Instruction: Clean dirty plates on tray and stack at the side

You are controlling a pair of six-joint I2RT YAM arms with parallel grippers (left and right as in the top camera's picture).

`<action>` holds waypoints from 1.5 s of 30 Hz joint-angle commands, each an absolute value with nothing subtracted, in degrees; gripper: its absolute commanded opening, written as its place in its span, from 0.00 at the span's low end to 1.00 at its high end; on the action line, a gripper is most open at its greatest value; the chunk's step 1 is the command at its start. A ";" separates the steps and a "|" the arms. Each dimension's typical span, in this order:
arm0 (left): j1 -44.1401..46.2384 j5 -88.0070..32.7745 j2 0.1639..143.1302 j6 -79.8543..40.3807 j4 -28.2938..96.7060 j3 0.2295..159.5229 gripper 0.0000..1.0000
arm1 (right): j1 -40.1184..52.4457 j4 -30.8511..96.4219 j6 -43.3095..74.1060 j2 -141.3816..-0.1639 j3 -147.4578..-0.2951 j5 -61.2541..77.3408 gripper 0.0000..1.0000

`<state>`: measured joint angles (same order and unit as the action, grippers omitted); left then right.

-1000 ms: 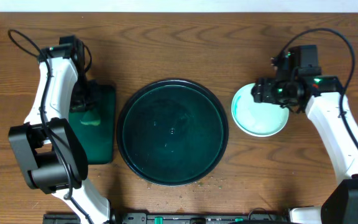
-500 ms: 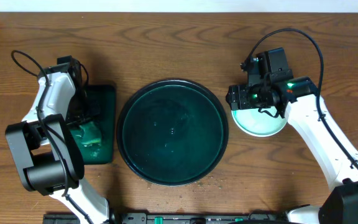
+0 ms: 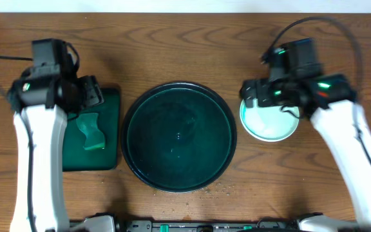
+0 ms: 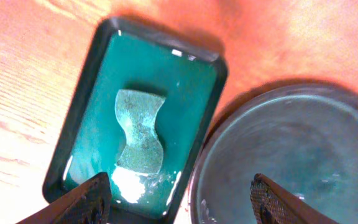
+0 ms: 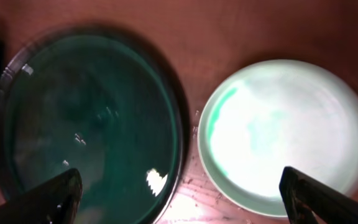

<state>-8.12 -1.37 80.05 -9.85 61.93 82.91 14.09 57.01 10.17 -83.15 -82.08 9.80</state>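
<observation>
Large round black-green tray with raised rim (image 3: 172,158) sits mid-table on the brown wooden table (image 3: 172,38). Nothing lies on it; the surface looks wet and glossy with faint teal streaks.

Small round white plates (image 3: 270,125) are off the tray, on the wood just to its right. From above they read as one disc, so the number stacked cannot be told. The right wrist view shows a narrow strip of table between plate rim and tray rim, so they are near but not touching. A teal-green smear (image 5: 219,112) runs along the top plate's inner left edge, with a pale tint across the middle. A few fine specks (image 3: 221,188) lie on the wood by the tray's front-right edge.

Smaller rectangular dark-green tray (image 4: 188,106) lies just left of the round tray. A waisted green sponge-like pad (image 4: 140,138) lies flat inside it, and some whitish glare shows on the tray at one end.

Left gripper (image 4: 182,202): fingers spread wide and holding nothing, raised over the boundary between the rectangular tray and the round tray.

Right gripper (image 5: 185,199): fingers spread wide and empty, raised above the gap between the round tray and the plates. In the overhead view its body covers the plates' far edge.
</observation>
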 commanded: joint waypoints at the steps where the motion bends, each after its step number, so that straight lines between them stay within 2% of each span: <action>1: -8.21 -1.52 76.55 -11.22 62.33 83.18 0.72 | 12.53 58.06 10.22 -75.22 -87.68 6.52 0.99; 12: -8.21 -1.52 72.34 -11.22 62.46 83.07 0.72 | 12.40 58.22 10.22 -58.92 -88.33 6.48 0.99; 15: -8.21 -1.54 72.34 -11.22 62.54 83.00 0.73 | 12.40 62.00 10.17 -56.69 -88.31 6.28 0.99; 26: -8.21 -1.52 72.34 -11.22 62.54 83.00 0.73 | 11.60 60.95 10.17 -54.28 -84.16 -9.65 0.99; 30: -8.21 -1.52 72.34 -11.22 62.54 83.00 0.73 | 8.36 53.36 10.17 -48.97 -73.93 -9.41 0.99; 37: -8.21 -1.52 72.34 -11.22 62.54 83.00 0.73 | 1.93 29.41 5.04 -31.99 -44.34 -1.15 0.99; 45: -8.21 -1.52 72.34 -11.22 62.54 83.00 0.73 | 0.34 11.77 5.58 -10.52 -15.99 0.64 0.99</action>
<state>-8.14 -1.37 72.44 -10.52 62.52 82.87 0.95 14.52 6.28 -15.70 -22.33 -1.08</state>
